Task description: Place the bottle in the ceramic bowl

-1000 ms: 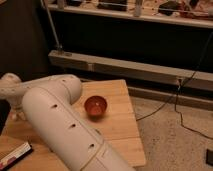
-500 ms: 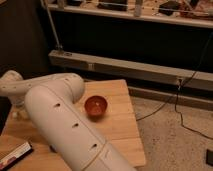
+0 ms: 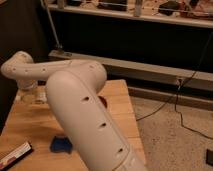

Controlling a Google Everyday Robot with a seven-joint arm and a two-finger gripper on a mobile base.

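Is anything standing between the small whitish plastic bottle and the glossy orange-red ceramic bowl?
Nothing on the wooden table visibly does. The shut gripper is at its left rear, the pale bottle seemingly in it. The white arm hides most of the bowl; the blue sponge lies nearer the front.

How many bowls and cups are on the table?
2: ceramic bowl, a red sliver behind the arm, which may hide more; blue cup, hidden behind the arm. The gripper, shut, is far left.

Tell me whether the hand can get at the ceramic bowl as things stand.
Probably yes: the hand, shut, hangs well above the table near its far edge, and the ceramic bowl, mostly hidden behind the arm, sits nearby, nothing visible standing between them.
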